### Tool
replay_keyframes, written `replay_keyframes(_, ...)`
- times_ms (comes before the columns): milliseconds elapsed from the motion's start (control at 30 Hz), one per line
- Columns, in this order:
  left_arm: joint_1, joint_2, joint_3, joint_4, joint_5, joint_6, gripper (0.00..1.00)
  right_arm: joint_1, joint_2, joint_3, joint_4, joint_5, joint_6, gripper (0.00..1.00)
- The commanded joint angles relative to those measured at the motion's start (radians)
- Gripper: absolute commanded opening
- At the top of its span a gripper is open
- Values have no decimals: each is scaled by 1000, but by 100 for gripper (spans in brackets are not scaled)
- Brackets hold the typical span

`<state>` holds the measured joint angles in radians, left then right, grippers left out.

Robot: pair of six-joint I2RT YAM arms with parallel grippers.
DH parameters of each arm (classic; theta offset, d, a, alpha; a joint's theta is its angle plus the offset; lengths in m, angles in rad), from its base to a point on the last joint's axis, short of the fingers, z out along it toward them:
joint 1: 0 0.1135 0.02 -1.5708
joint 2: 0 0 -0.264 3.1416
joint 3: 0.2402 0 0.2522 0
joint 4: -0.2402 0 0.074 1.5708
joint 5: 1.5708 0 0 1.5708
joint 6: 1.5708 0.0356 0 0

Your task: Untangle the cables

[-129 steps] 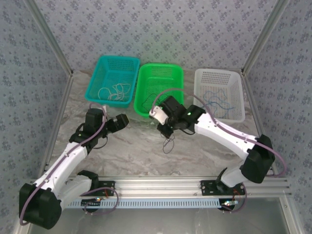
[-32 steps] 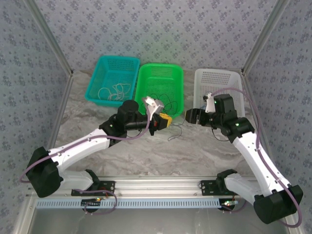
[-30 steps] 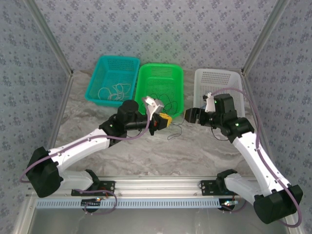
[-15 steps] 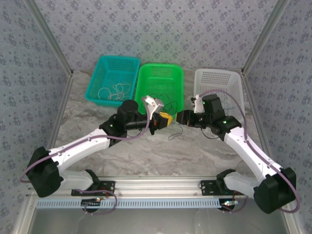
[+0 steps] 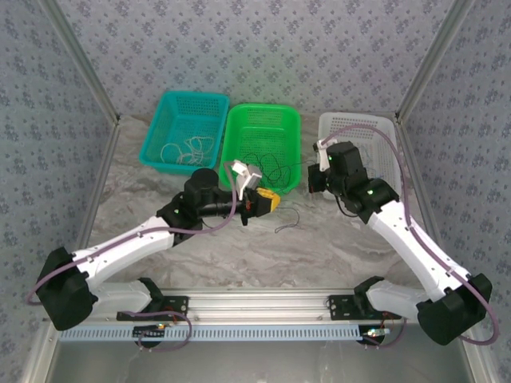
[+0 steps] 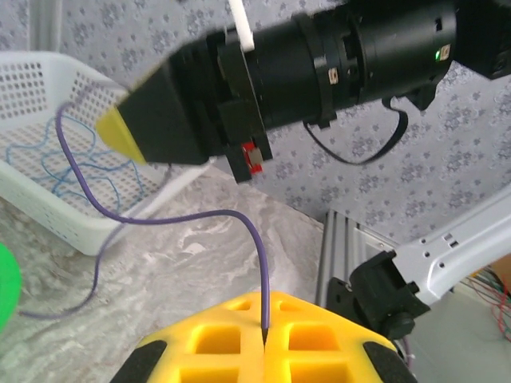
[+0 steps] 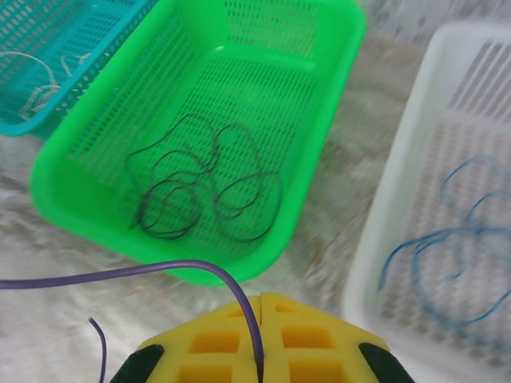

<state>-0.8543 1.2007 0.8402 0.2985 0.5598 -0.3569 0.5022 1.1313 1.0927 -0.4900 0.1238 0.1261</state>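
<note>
Right wrist: far end of purple cable (image 7: 120,273) beyond left edge

The table (image 5: 239,255) is viewed by the top external camera from high above its near edge, tilted down toward 12 o'clock, and from far enough that the whole surface is taken in. From the left wrist a close, low, nearly level look is given past its own yellow pads (image 6: 215,347) at 6 o'clock, with the white basket (image 6: 48,209) at 9 o'clock. From the right wrist a close, steep downward look is given, with the green basket (image 7: 104,128) at 11 o'clock and the white basket at 3 o'clock. The white basket is shared by all three views, the purple cable (image 6: 160,219) by both wrist views.
</note>
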Motion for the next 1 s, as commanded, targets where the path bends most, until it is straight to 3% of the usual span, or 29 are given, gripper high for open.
replay_keyframes(0,1,2,-13,44,57,-50,0,29,17,27,84,204,-218,4)
replay_keyframes(300,53,-88,-15,-45,-25,0,1,42,-36,-96,236,289,-407,8)
replay_keyframes(567,78,-33,78,-175,113,31,2,55,-170,-190,282,322,-456,9)
replay_keyframes(733,78,37,132,-195,258,6,2,83,-186,-154,213,300,-496,9)
replay_keyframes(967,77,76,176,-217,369,-3,3,93,-203,-170,221,278,-551,13)
